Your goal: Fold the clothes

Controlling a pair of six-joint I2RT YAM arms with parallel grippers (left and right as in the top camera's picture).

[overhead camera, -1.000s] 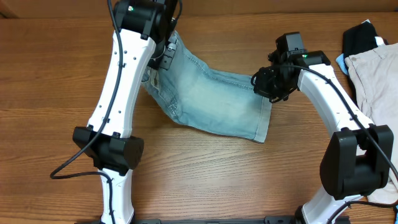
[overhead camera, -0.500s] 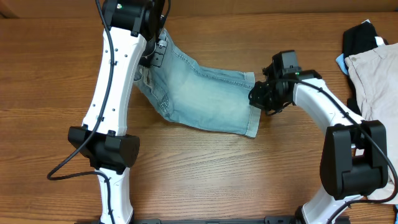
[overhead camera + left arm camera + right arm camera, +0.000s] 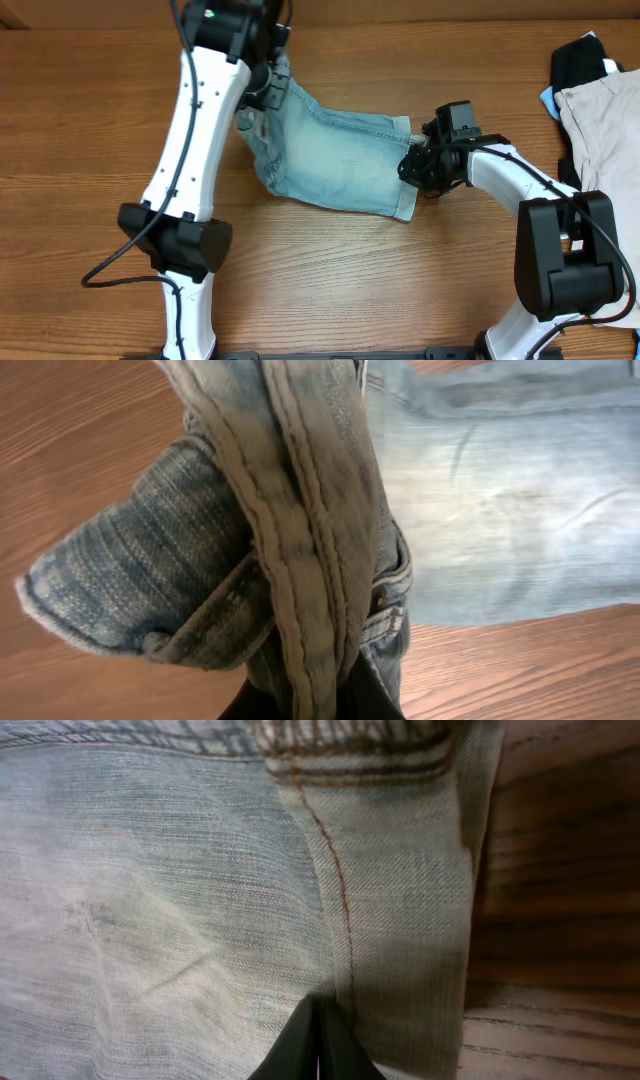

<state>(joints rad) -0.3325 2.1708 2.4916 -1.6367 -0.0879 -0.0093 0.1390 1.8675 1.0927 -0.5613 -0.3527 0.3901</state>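
The light-blue jeans [image 3: 340, 160] lie in a folded band across the middle of the table. My left gripper [image 3: 265, 85] is at their far-left end, shut on a bunched seam and cuff that drapes over its fingers [image 3: 318, 700]; that end is lifted. In the left wrist view the denim [image 3: 300, 510] hides most of the jaws. My right gripper [image 3: 412, 168] is at the jeans' right edge by the hem. Its fingers [image 3: 318, 1012] are closed together with their tips pinched into the denim [image 3: 180, 870] next to an orange-stitched seam.
Beige trousers [image 3: 605, 130] and a black garment [image 3: 580, 60] lie at the right edge of the table, with a bit of blue [image 3: 548, 97] between them. Bare wooden table [image 3: 80, 120] surrounds the jeans.
My right gripper has moved down close to the table at the jeans' right edge. My left gripper shifted left, then back right, still holding its end.
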